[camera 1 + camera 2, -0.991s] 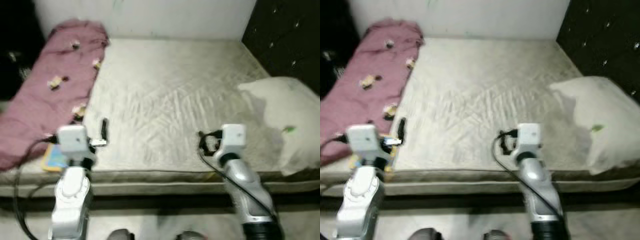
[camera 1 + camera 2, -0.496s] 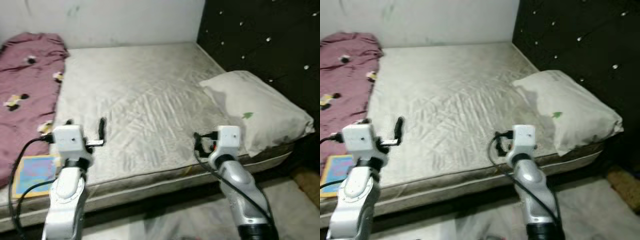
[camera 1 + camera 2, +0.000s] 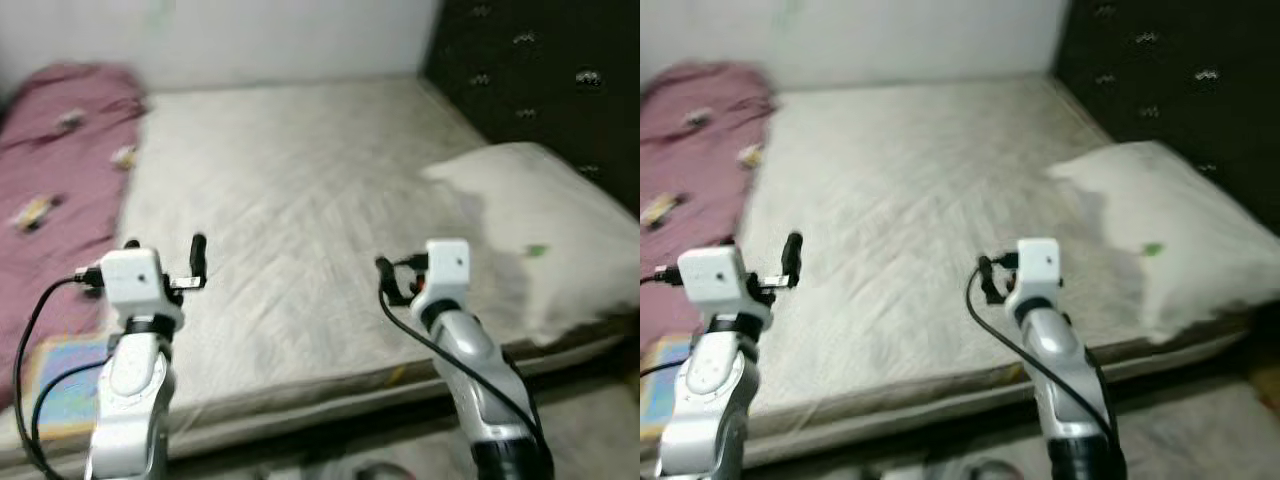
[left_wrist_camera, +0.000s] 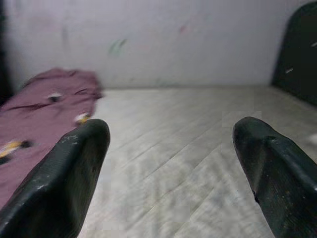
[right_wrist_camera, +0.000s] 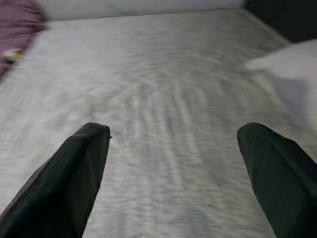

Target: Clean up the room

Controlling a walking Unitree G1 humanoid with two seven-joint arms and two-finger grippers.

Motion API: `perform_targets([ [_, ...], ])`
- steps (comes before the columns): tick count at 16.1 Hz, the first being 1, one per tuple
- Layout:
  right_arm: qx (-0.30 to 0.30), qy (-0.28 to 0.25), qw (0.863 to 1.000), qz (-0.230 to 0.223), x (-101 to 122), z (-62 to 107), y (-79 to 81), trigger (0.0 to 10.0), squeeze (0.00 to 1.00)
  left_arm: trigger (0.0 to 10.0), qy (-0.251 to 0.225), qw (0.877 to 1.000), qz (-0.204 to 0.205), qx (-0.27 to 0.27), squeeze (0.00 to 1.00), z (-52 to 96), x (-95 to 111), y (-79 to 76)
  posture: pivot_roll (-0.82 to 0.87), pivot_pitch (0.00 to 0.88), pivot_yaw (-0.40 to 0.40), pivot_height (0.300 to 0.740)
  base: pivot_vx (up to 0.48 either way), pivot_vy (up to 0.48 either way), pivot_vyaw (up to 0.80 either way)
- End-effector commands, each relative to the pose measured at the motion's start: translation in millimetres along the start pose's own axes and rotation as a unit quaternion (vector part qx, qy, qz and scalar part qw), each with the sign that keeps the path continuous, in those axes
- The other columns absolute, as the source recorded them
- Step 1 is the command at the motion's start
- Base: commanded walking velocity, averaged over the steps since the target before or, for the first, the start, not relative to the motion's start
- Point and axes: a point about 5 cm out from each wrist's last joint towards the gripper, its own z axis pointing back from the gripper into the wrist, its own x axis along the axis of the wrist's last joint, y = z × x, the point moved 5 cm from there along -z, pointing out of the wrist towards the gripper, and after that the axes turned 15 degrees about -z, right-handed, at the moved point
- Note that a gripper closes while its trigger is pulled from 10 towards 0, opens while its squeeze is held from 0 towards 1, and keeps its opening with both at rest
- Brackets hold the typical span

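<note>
A bare pale mattress (image 3: 300, 190) lies before me, blurred by motion. A crumpled pink blanket (image 3: 60, 150) with small printed figures covers its left end. A pale pillow (image 3: 545, 230) rests at the right end against a dark tufted headboard (image 3: 540, 70). My left gripper (image 3: 165, 255) hovers over the mattress's near left part, open and holding nothing; in the left wrist view its fingers (image 4: 74, 168) stand wide apart. My right gripper (image 3: 398, 280) hangs open above the near right part, short of the pillow, its fingers (image 5: 74, 173) spread over bare mattress.
A colourful flat book or mat (image 3: 60, 385) lies on the near left edge of the bed beside the blanket. A white wall (image 3: 280, 35) runs behind the bed. The floor (image 3: 560, 410) shows below the mattress's front edge.
The whole picture has swung, first to the right and then back left, so the camera moved. Both arms keep the same raised pose with the fingers spread.
</note>
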Motion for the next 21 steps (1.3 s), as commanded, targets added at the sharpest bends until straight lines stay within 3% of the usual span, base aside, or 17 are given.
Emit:
perform_targets([
  [1,-0.007,-0.001,1.000,-0.001,2,0.6,-4.1,10.0,0.00,10.0,0.008,1.000,-0.005,-0.001,0.00,3.1,-4,-3.9,-0.04,0.000,-0.028,0.740,0.000,0.000,0.00],
  [8,0.000,0.003,1.000,-0.004,0,0.4,-2.4,10.0,0.00,10.0,0.034,0.999,-0.016,0.016,0.00,5.0,-11,0.9,-0.03,0.000,-0.030,0.740,0.000,0.000,0.00],
  [13,0.031,-0.019,0.999,-0.024,13,-3.8,13.7,10.0,0.00,10.0,0.036,0.999,0.006,0.005,0.00,4.1,-12,-1.3,-0.03,0.000,-0.032,0.740,0.000,0.471,0.00],
  [21,0.038,-0.019,0.999,-0.020,13,-6.1,15.5,10.0,0.00,10.0,0.026,1.000,0.001,-0.010,0.00,3.4,-8,-2.0,-0.02,0.000,-0.043,0.740,0.000,0.480,0.00],
])
